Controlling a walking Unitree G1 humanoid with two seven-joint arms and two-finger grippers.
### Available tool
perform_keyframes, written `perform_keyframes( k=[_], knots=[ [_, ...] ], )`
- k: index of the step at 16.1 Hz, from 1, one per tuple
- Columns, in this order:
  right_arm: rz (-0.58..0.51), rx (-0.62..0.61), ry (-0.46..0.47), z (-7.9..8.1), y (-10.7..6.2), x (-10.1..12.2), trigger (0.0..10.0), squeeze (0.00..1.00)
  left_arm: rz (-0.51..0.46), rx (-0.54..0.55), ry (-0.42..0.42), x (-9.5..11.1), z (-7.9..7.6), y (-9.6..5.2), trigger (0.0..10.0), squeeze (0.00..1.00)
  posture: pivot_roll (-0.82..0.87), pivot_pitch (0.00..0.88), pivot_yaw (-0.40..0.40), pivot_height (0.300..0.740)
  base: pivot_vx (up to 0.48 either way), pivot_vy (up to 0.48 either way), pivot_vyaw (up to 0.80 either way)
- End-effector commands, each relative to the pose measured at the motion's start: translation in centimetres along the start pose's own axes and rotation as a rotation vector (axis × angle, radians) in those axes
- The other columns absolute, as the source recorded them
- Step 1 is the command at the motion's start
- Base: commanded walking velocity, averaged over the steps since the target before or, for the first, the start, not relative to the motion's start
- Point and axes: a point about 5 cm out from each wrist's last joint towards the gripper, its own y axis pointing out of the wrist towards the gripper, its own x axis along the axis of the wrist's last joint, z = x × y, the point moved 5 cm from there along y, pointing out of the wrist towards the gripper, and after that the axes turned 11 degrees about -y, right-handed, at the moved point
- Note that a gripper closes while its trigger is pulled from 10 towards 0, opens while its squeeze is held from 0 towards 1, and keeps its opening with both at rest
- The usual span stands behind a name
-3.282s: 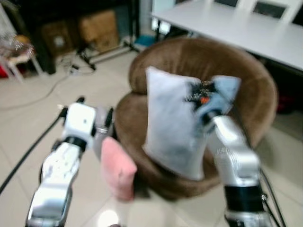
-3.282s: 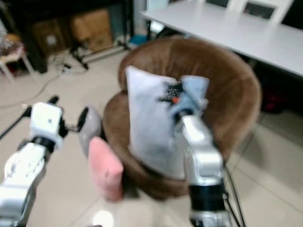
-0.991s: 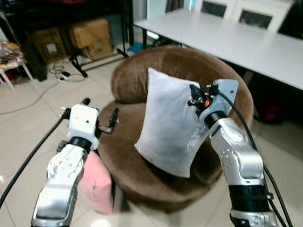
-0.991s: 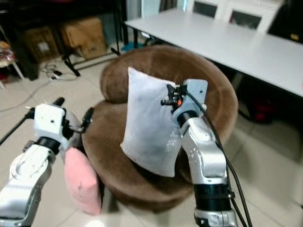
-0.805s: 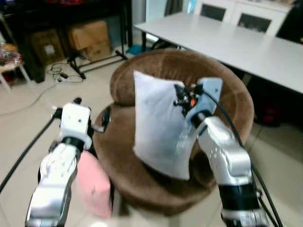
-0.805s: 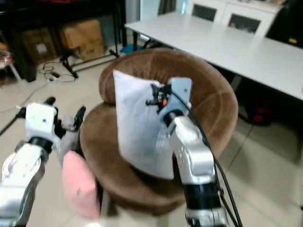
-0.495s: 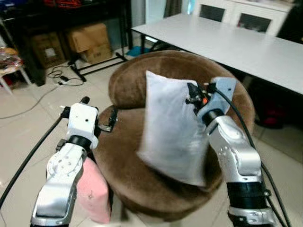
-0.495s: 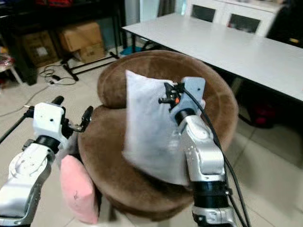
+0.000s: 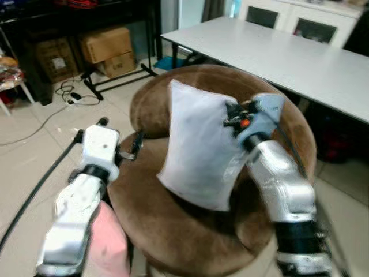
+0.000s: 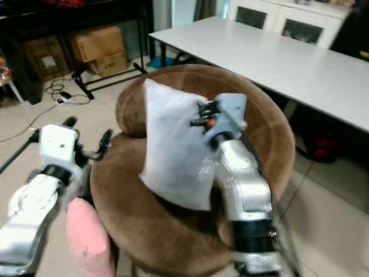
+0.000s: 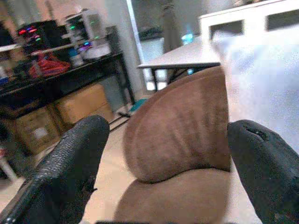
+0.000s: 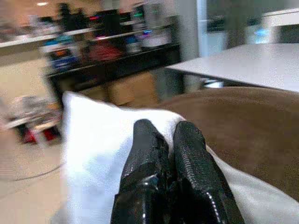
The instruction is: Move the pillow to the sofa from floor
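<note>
Pillow (image 9: pixel 199 150): white, pinched at its upper edge by my right gripper (image 12: pixel 170 154), fingers closed on the fabric, hanging over the brown sofa (image 9: pixel 173 231) seat. Left gripper (image 11: pixel 168 154): fingers spread wide, empty, beside the sofa.

Even indoor light is seen; both silver arms (image 9: pixel 75 213) are smeared by motion blur, the background stays sharper.

Two silver segmented arms, glossy metal shells with black joint bands. Left gripper (image 11: pixel 168 168): white boxy wrist housing, two long black textured fingers. Right gripper (image 12: pixel 174 140): matching black fingers; pale housing with red light; black cables.
</note>
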Motion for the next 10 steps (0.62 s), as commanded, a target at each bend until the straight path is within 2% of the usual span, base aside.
perform_keyframes(
  k=[1,3,5,7,8,9,10],
  knots=[
    [-0.037,0.042,-0.023,0.3,0.3,1.5,10.0,0.0,0.003,-0.013,0.005,0.0,-0.5,0.1,10.0,0.0,-0.02,0.0,-0.03,0.74,0.0,0.0,0.0],
    [-0.017,0.101,-0.053,1.4,0.8,1.4,10.0,0.0,0.067,-0.036,0.051,-1.1,-0.5,-0.2,10.0,0.0,-0.02,0.0,-0.033,0.74,0.0,0.0,0.0],
    [0.011,0.187,-0.098,3.1,1.5,1.3,10.0,0.0,0.089,-0.057,0.06,-1.6,-0.4,-0.5,10.0,0.0,-0.03,0.0,-0.032,0.74,0.0,0.0,0.0],
    [0.032,0.339,-0.171,5.9,2.4,1.4,10.0,0.0,0.113,-0.077,0.08,-1.9,-0.2,-0.7,10.0,0.0,-0.03,0.0,-0.027,0.74,0.0,0.0,0.0],
    [0.039,0.371,-0.19,6.6,2.6,1.3,10.0,0.0,0.12,-0.08,0.084,-2.0,-0.1,-0.7,10.0,0.0,-0.03,0.0,-0.025,0.74,0.0,0.0,0.0],
    [0.064,0.485,-0.25,9.4,3.4,1.3,10.0,0.0,0.138,-0.107,0.097,-2.3,-0.2,-0.9,10.0,0.0,-0.03,0.0,-0.024,0.74,0.0,0.0,0.0],
    [0.072,0.5,-0.216,10.3,4.2,1.8,10.0,0.0,0.144,-0.121,0.098,-2.4,-0.4,-1.0,10.0,0.0,-0.03,0.0,-0.027,0.74,0.0,0.0,0.0]
  ],
)
